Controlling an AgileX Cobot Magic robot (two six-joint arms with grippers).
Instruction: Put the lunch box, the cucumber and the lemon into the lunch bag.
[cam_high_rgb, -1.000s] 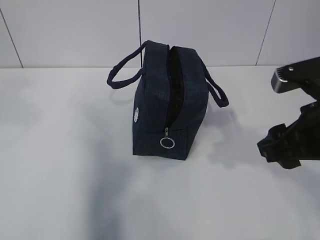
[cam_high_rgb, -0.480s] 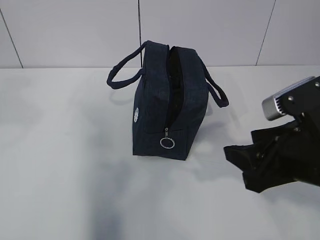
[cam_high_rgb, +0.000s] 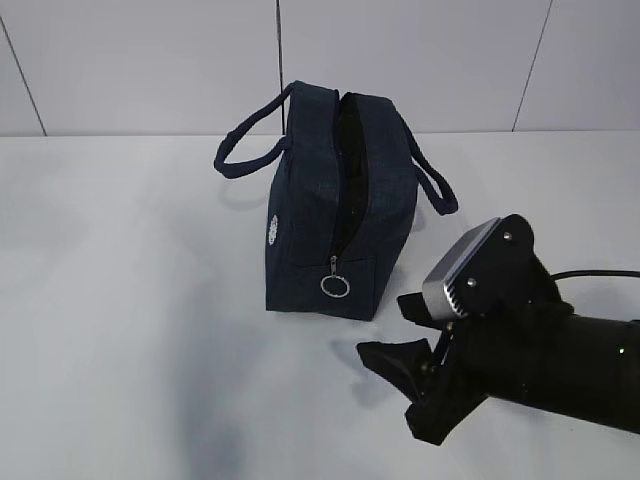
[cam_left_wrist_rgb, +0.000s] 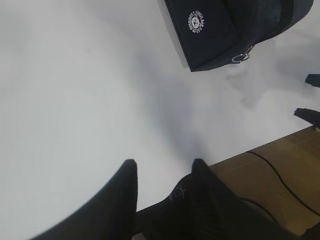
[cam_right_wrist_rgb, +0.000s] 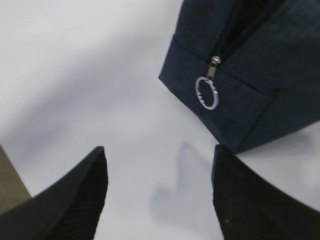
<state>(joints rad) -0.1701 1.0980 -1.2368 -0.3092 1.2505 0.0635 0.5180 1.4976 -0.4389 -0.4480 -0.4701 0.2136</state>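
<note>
The dark navy lunch bag (cam_high_rgb: 310, 230) stands upright on the white table, its top zipper open in a dark gap. The silver ring pull (cam_high_rgb: 334, 286) hangs low on the near end. My right gripper (cam_high_rgb: 385, 325) is open and empty, low over the table just right of the bag's near corner. In the right wrist view the bag (cam_right_wrist_rgb: 260, 75) and ring (cam_right_wrist_rgb: 207, 92) lie just beyond the open gripper (cam_right_wrist_rgb: 159, 150). My left gripper (cam_left_wrist_rgb: 164, 162) is open and empty at the table's near edge, far from the bag (cam_left_wrist_rgb: 220, 25). Lunch box, cucumber and lemon are out of view.
The white table (cam_high_rgb: 130, 330) ends at a pale panelled wall (cam_high_rgb: 150, 60) behind the bag. The left wrist view shows the table's edge with brown floor (cam_left_wrist_rgb: 280, 165) and a black cable (cam_left_wrist_rgb: 280, 175) beyond it.
My right arm has swung in from the right edge, leftward and lower, and its open jaws now sit close to the bag's near corner. The bag has not moved.
</note>
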